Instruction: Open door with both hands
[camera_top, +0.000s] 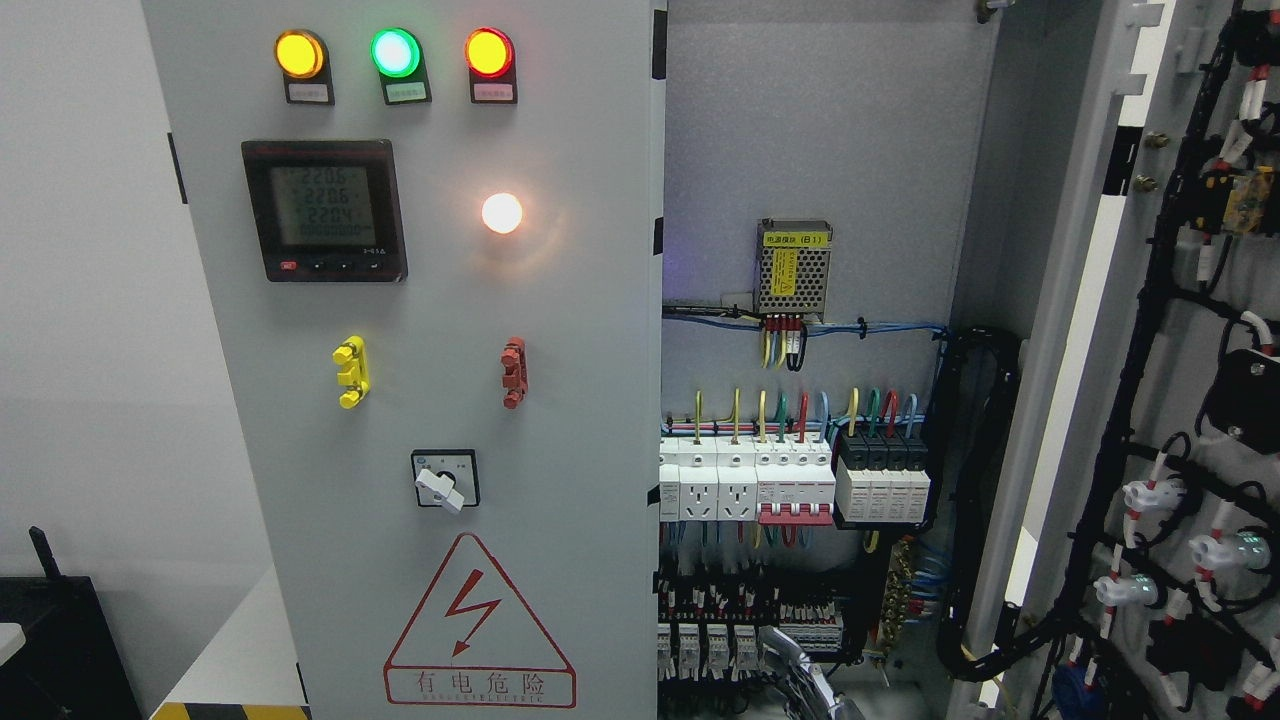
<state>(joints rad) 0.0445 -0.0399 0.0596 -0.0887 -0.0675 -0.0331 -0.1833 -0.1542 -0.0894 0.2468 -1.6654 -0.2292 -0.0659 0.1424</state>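
Head view shows a grey electrical cabinet with two doors. The left door (560, 300) is closed and fills the middle of the picture. It carries a yellow lamp (300, 54), a green lamp (396, 52) and a red lamp (489, 52) in a row at the top, all lit. Below them are a digital meter (324, 210) and a glowing white lamp (502, 213). Lower there are a yellow handle (351, 372), a red handle (514, 372), a rotary switch (445, 482) and a red warning triangle (478, 625). The right door (1190, 380) is swung wide open to the right, so its inner face with black cables is turned to the camera. Inside the cabinet a small power supply (794, 265) sits on the back wall. Under it is a row of white breakers (745, 480) with coloured wires, and black modules (880, 470) stand just beside them. At the bottom edge, in front of the lower terminals, a grey metallic part (800, 672) shows. It is a robot hand, but I cannot tell which arm it belongs to. I also cannot tell how open it is or if it holds anything.
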